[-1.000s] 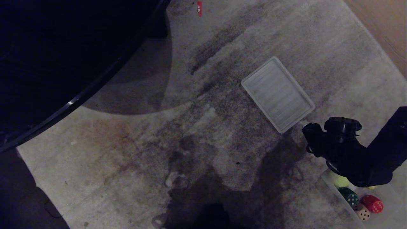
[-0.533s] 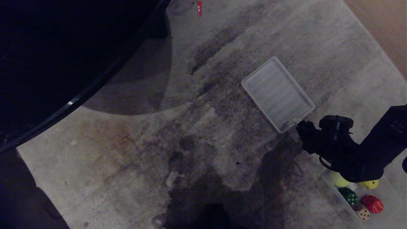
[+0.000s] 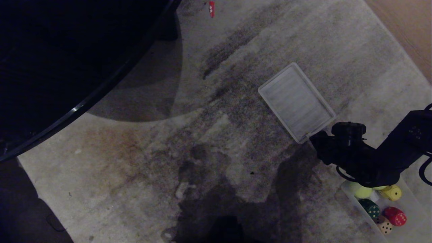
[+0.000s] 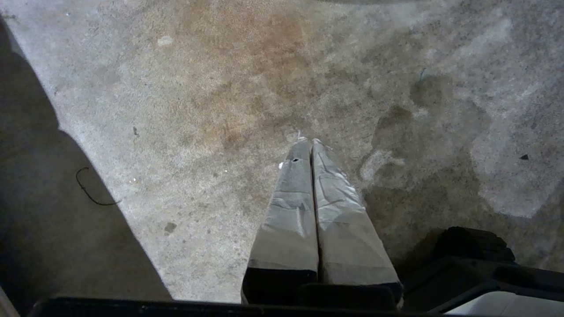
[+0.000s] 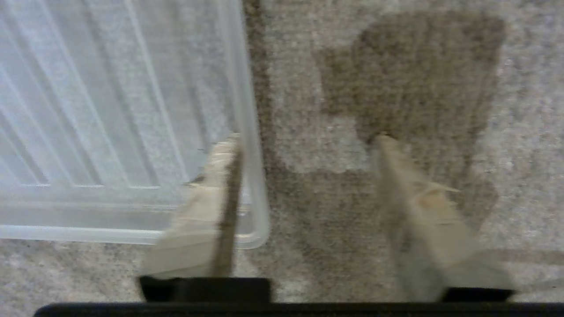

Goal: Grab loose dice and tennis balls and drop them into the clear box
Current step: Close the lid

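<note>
The clear box (image 3: 351, 199) sits at the lower right of the head view. In it lie a tennis ball (image 3: 361, 191) and the yellow (image 3: 391, 192), green (image 3: 371, 208), red (image 3: 395, 216) and tan dice (image 3: 384, 226). My right gripper (image 3: 315, 141) is beyond the box, at the near corner of the ribbed lid (image 3: 296, 101). In the right wrist view this gripper (image 5: 308, 140) is open: one finger (image 5: 207, 211) is over the lid's corner (image 5: 253, 229), the other over carpet. Nothing is held. My left gripper (image 4: 308, 141) is shut and empty over bare carpet.
A large dark curved piece of furniture (image 3: 67, 67) fills the upper left. A small red object (image 3: 211, 8) lies at the far edge of the stained carpet. Wooden floor (image 3: 411, 23) shows at the upper right. The robot's shadow falls at the bottom centre.
My right arm has moved slightly and lowered at the lid's near corner, uncovering the yellow die in the box. The lid has shifted slightly.
</note>
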Robot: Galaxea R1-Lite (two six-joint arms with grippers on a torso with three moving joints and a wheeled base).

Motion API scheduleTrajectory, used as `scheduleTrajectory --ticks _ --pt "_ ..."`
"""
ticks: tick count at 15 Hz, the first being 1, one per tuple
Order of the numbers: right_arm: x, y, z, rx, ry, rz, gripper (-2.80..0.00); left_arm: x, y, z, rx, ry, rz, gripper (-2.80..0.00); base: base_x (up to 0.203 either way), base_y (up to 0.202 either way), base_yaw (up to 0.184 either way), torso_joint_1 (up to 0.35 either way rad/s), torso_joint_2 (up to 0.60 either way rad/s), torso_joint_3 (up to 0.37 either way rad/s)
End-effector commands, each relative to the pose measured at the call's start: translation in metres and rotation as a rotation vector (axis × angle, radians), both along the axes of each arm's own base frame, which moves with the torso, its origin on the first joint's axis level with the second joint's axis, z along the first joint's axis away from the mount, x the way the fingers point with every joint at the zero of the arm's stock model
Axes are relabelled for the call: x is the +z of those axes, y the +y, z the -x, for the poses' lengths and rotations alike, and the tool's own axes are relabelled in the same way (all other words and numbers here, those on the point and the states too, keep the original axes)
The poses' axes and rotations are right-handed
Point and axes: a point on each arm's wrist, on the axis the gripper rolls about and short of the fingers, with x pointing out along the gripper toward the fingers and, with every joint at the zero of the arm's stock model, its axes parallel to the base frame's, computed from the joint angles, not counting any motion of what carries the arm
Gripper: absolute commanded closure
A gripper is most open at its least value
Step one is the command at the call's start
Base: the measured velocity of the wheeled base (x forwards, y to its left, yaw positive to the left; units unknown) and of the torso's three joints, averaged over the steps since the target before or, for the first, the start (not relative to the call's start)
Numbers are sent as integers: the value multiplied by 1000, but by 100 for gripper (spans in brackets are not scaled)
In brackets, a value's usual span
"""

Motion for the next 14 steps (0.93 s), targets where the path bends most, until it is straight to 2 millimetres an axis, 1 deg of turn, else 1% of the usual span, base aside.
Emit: scheduleTrajectory --ticks 1,4,6,7,9,10,14 --pt "3 0 0 -3 -10 -6 0 0 0 0 2 2 1 0 0 0 0 0 0 0" --pt "16 -2 6 -3 -27 -6 0 0 0 0 0 2 1 0 0 0 0 0 0 0" --pt "29 -3 18 -5 -2 0 0 0 0 0 2 2 1 0 0 0 0 0 0 0" --pt "29 -5 28 -10 32 5 0 0 0 0 1 2 1 0 0 0 0 0 0 0" --pt "18 -9 39 -2 95 46 0 0 0 0 0 2 1 0 0 0 0 0 0 0" --pt "15 -9 40 -2 106 59 0 0 0 0 2 2 1 0 0 0 0 0 0 0" --pt "22 -10 47 -4 95 63 0 0 0 0 0 2 1 0 0 0 0 0 0 0"
